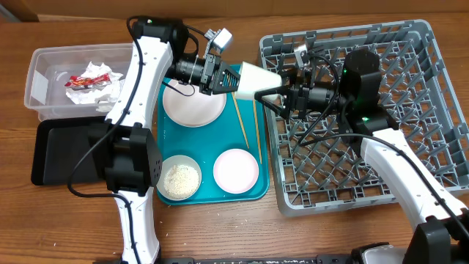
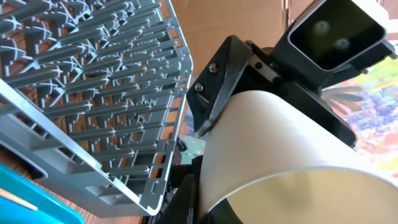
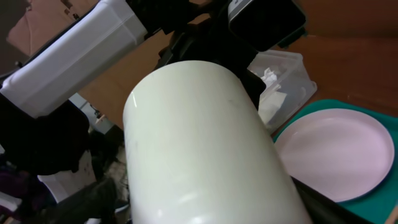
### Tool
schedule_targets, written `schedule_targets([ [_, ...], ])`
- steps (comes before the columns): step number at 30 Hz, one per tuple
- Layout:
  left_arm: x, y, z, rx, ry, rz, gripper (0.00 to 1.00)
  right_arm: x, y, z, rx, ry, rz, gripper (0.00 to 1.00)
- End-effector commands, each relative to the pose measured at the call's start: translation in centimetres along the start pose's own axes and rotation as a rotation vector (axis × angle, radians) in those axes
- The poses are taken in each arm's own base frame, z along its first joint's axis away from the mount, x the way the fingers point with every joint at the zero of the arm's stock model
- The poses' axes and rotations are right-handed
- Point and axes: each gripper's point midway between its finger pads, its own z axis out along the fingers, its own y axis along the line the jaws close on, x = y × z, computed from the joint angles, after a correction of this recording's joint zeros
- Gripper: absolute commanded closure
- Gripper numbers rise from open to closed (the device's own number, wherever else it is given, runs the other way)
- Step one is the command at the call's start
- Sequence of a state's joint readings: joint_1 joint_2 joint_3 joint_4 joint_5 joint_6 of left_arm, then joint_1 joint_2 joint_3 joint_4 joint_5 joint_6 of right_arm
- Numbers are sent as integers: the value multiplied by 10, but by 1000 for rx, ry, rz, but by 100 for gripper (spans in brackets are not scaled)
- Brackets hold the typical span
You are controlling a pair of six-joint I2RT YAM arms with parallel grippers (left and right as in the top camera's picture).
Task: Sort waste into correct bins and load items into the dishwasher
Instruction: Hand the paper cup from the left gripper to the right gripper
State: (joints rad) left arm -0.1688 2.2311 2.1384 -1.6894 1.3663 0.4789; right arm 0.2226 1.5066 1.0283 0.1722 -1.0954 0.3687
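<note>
The small white cup (image 1: 258, 81) hangs on its side in the air between the teal tray and the grey dish rack (image 1: 410, 66). My left gripper (image 1: 226, 78) is shut on its open rim (image 2: 273, 180). My right gripper (image 1: 284, 92) is closing around its narrow end, with the cup (image 3: 199, 149) filling the right wrist view. The whitish-pink plate (image 1: 193, 103), a bowl of white rice (image 1: 179, 180), a pink bowl (image 1: 236, 170) and two chopsticks (image 1: 239, 121) lie on the teal tray. Crumpled red-printed wrappers (image 1: 91, 79) lie in the clear tub (image 1: 40, 88).
The shallow black tray (image 1: 62, 150) sits in front of the clear tub, partly behind my left arm. The teal tray (image 1: 170, 147) lies between the bins and the rack. Rack pegs (image 2: 93, 93) stand just right of the cup. The plate also shows in the right wrist view (image 3: 339, 152).
</note>
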Motion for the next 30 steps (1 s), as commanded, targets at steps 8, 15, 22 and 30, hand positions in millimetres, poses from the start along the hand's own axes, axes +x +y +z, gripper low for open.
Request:
schedule_targets([
  [8,4,-3,-2,-57,23,60,80,-7,11,2,-31,-3,-37,32],
  [15,5,1,-2,-80,33,63,73,-7,10,1,-30,-3,-37,37],
  [22,7,12,-11,-137,41,59,72,-10,2,-7,-7,-15,-15,38],
  [30,3,12,-14,-130,24,71,73,-8,2,-6,-8,-7,-3,38],
])
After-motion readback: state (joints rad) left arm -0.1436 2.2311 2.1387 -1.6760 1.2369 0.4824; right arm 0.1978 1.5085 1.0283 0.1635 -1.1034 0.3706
